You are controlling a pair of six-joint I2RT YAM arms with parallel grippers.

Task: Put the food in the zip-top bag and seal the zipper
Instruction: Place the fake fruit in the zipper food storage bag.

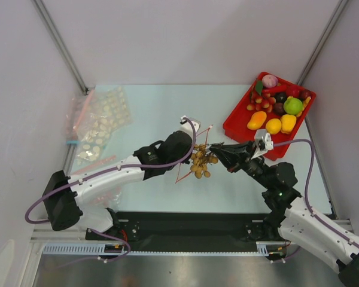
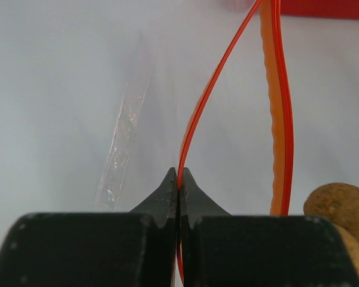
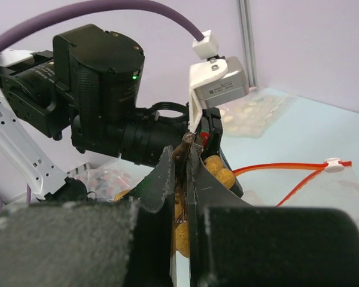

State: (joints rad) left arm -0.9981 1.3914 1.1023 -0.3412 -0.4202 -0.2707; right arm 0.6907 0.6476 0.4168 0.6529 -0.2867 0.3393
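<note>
The zip-top bag (image 2: 124, 128) is clear, with its mouth held apart above the table. My left gripper (image 1: 194, 142) is shut on one side of the red-orange zipper (image 2: 198, 113); the other side (image 2: 279, 119) curves away to the right. My right gripper (image 1: 211, 151) is shut on the brown stem (image 3: 187, 145) of a nut-like cluster (image 1: 200, 164), which hangs at the bag's mouth right beside the left gripper. The cluster's yellow-brown balls (image 3: 220, 172) show behind the right fingers, and one (image 2: 341, 206) shows low right in the left wrist view. More food (image 1: 274, 115) lies in the tray.
A red tray (image 1: 235, 128) at the back right holds orange, yellow, green, purple and red toy fruits. Clear bags printed with white dots (image 1: 100, 119) lie at the back left. Metal frame posts run along both sides, and the two arms meet at mid-table.
</note>
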